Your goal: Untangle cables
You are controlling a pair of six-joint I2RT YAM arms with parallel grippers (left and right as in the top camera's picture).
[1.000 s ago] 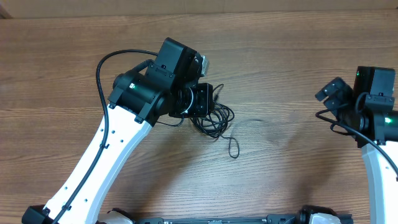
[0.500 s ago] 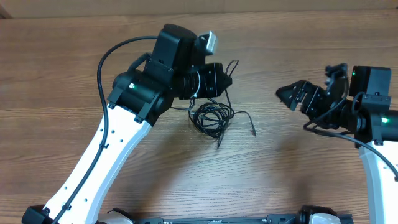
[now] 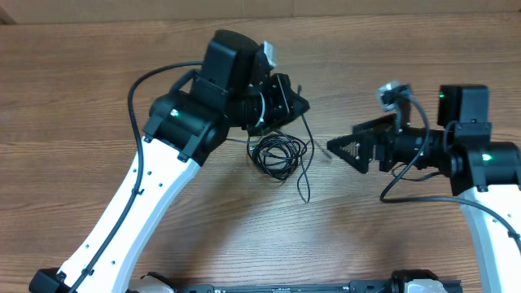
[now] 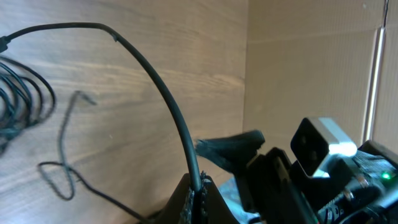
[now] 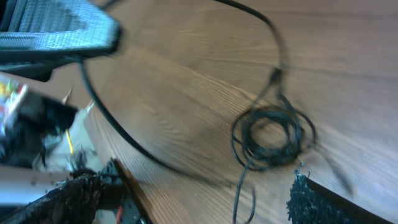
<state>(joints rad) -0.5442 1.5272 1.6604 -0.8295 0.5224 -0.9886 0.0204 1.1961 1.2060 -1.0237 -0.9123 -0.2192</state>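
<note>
The cables [image 3: 279,155] are thin black cords, mostly a small coil on the wood table just below my left gripper [image 3: 299,104]. That gripper is shut on one strand, which I see pinched between its jaws [image 4: 200,185] in the left wrist view and arching away toward the coil [image 4: 18,102]. A loose strand [image 3: 306,183] trails down from the coil to the right. My right gripper [image 3: 342,148] hovers open just right of the coil, pointing left. In the right wrist view the coil [image 5: 273,134] lies ahead, above my wide-apart fingers [image 5: 314,199], blurred by motion.
The wooden table [image 3: 391,236] shows in all views. A cardboard-coloured wall [image 4: 311,56] stands behind its far edge. The left arm's white link [image 3: 130,212] crosses the left half of the table, with its thick black arm cable [image 3: 134,89] looping above it.
My right arm has swung left to just beside the coil with its jaws open. The left gripper lifted and turned with its strand, and the loose cable end has swung from the right to below the coil.
</note>
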